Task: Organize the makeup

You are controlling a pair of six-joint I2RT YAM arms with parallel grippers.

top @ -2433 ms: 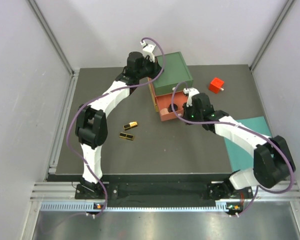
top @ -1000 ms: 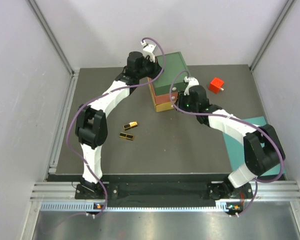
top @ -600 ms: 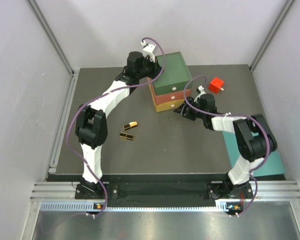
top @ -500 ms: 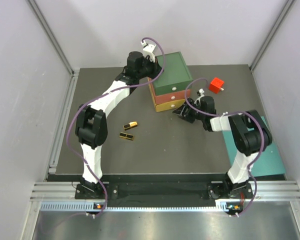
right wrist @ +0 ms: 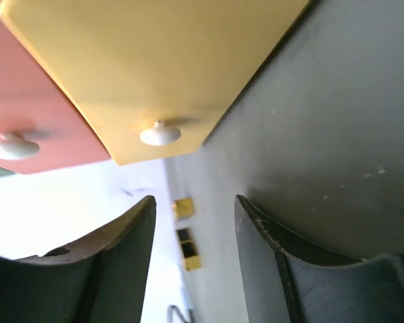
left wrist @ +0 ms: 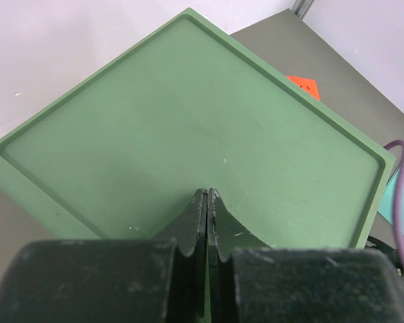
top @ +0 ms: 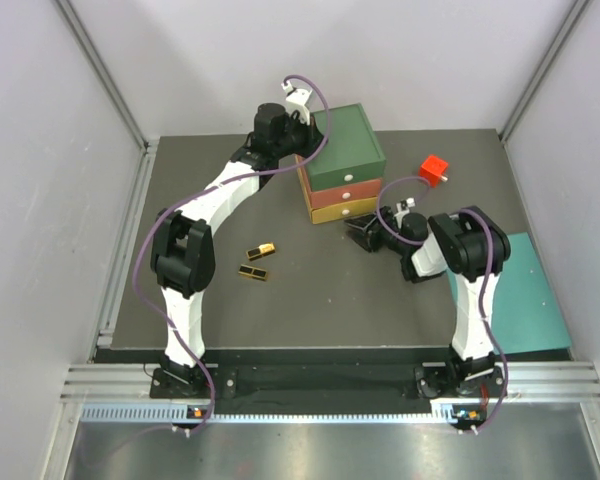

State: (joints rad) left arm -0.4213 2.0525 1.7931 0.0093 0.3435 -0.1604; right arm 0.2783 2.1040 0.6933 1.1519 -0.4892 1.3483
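Observation:
Two gold-black makeup cases lie side by side on the dark mat, left of the middle. They also show small and far between the right fingers, case and case. My right gripper is open and empty. It sits low over the mat just in front of the yellow bottom drawer and its white knob. My left gripper is shut, its tips resting on the drawer box's green top.
The drawer box stands at the back centre with its red drawer and yellow drawer pushed in. A red cube sits to its right. A teal mat lies at the right edge.
The red drawer, open at first, has been pushed in. My right arm then drew back, dropped low before the yellow drawer and opened its jaws. The left arm has not moved.

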